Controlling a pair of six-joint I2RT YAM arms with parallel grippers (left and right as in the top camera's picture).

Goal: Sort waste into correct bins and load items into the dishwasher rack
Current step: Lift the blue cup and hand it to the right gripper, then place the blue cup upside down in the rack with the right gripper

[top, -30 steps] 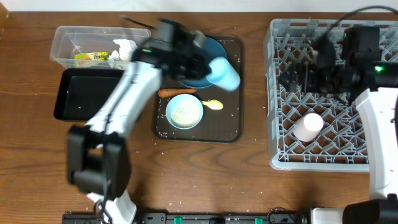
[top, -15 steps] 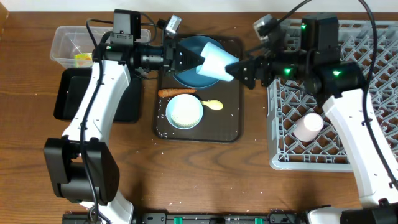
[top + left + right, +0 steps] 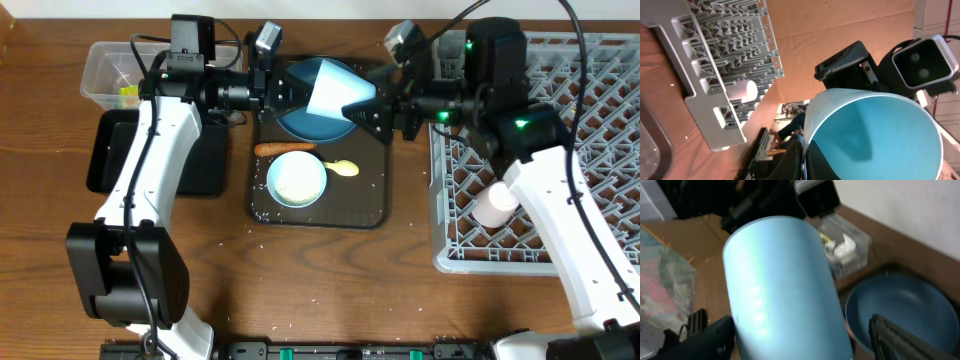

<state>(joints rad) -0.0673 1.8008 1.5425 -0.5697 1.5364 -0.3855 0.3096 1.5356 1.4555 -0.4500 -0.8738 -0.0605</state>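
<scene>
- My left gripper [image 3: 801,152] is pinched on the rim of the light blue cup [image 3: 335,92]. The cup lies on its side in the air above the dark blue bowl [image 3: 300,120].
- My right gripper [image 3: 803,322] is spread, with one finger either side of the cup's narrower end. I cannot tell whether either finger touches it.
- From overhead, the cup covers the bowl's right part.
- Left of the bowl, my left arm hides much of the clear tub [image 3: 105,75].
- My left fingers are cut off at the wrist view's lower edge.

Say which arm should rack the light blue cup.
Right: the right gripper, open, flanks the cup, and the rack is on its side. The left gripper holds the rim, farther away.
</scene>
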